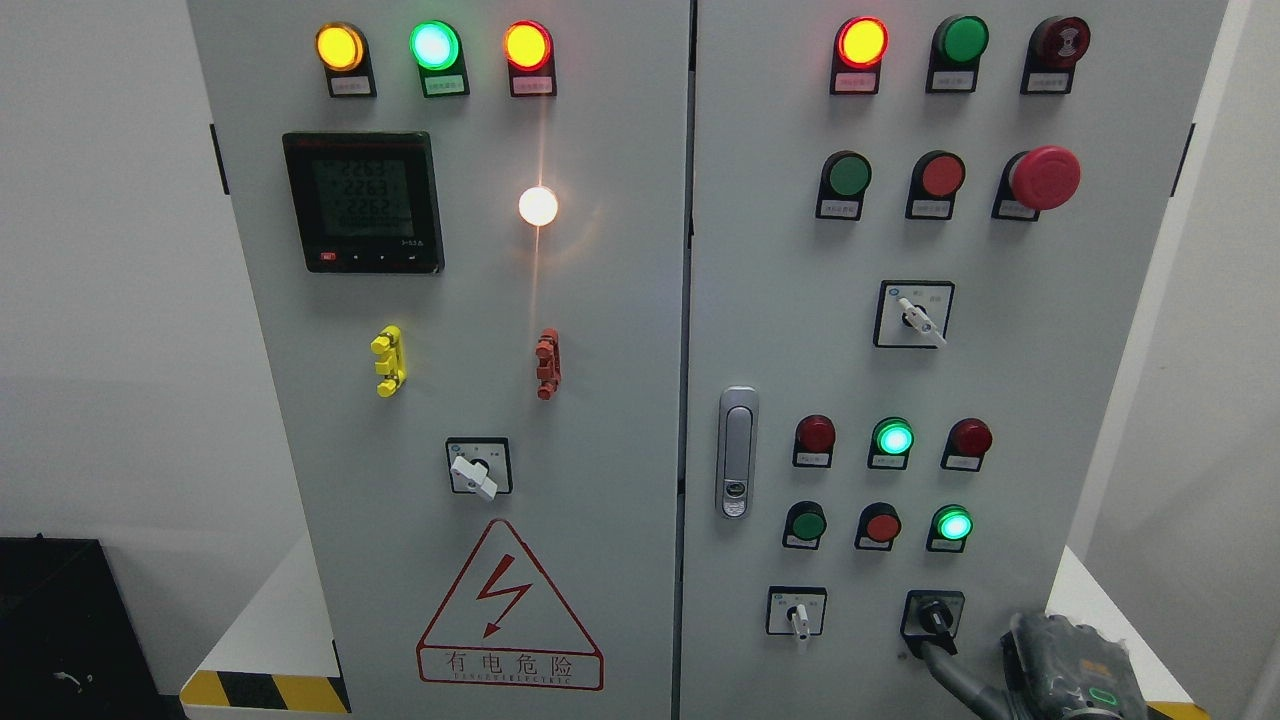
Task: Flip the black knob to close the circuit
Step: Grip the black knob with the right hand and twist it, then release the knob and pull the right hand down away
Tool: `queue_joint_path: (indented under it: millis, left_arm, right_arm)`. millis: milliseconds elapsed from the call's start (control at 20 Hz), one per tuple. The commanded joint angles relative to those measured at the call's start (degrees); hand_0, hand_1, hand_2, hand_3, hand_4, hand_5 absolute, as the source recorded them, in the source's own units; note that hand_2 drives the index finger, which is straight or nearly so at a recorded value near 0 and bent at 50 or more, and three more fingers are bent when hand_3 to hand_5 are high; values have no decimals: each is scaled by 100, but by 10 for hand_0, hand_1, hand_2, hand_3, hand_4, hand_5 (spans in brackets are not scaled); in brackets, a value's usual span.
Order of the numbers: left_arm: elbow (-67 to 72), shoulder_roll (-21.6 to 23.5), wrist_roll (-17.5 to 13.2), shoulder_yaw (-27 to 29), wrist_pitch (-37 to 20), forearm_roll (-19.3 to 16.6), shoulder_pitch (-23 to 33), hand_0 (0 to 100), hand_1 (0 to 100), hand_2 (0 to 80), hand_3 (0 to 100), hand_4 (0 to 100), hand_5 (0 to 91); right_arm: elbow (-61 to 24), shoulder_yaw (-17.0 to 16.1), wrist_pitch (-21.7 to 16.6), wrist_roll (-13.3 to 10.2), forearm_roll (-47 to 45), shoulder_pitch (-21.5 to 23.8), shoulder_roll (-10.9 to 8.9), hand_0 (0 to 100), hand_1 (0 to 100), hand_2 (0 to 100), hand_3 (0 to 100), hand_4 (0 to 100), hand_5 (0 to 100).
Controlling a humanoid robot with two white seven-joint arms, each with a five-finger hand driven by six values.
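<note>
The black knob (933, 613) sits in a black square plate at the bottom right of the right cabinet door, its lever pointing down and slightly right. My right hand (1062, 662) comes in at the lower right corner, grey and partly cut off by the frame's edge. One of its dark fingers (958, 676) stretches up-left and lies against the lower end of the knob's lever. The rest of the grasp is hidden below the frame. My left arm does not show.
A white selector switch (799, 615) sits just left of the knob. Lit green lamps (952, 525), red and green buttons, a red mushroom stop button (1044, 178) and the door latch (737, 452) lie above. The left door carries a meter (362, 202) and a warning triangle (509, 607).
</note>
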Motion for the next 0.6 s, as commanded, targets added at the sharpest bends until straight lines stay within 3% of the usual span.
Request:
queue_joint_path:
  millis: [0,550]
  left_arm:
    - [0,0,4,0,0,0,0,120,556,0,0,0,0]
    - [0,0,4,0,0,0,0,120,556,0,0,0,0]
  right_arm:
    - [-56,-129,-8,5,-2,6,43,0,0,877,1000,922,936]
    - [-144,-138,-8,14,-20,-2,42,0,0,877,1000,921,936]
